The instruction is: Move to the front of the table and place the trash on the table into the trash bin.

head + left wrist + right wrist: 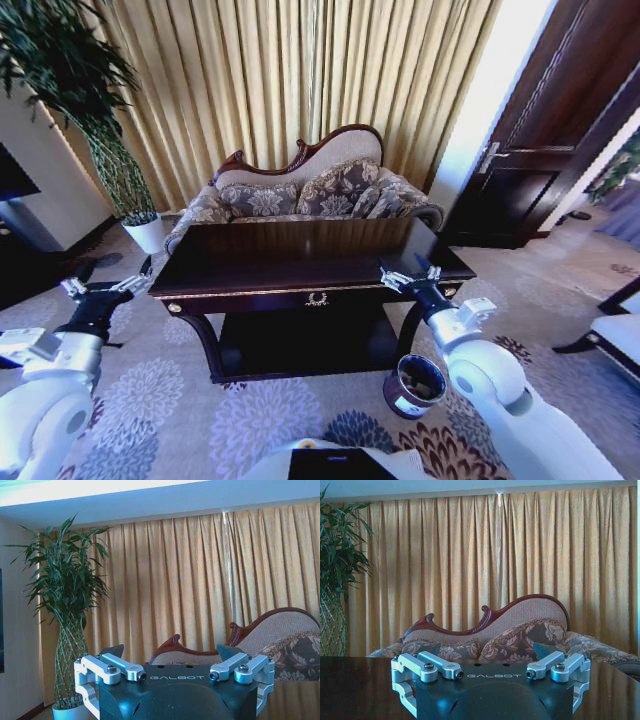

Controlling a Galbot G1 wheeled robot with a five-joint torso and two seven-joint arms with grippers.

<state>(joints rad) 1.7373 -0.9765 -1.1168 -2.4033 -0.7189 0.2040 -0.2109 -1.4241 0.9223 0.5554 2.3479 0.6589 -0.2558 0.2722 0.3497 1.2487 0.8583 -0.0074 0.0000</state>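
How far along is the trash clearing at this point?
Done: the robot faces the table, and no trash shows on its top. In hand: nothing; the left gripper and right gripper hover open and empty at the table's ends. Left: I can't tell whether the trash bin holds anything.

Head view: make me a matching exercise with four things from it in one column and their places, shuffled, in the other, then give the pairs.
Things:
1. small round black trash bin
2. white plant pot
3. left pincer
4. right pincer

Places:
A. above the near right corner of the large dark glossy wooden table
B. on the carpet by the table's right front leg
C. off the table's left end, open
D. on the floor past the table's far left corner

Pairs: 1-B, 2-D, 3-C, 4-A
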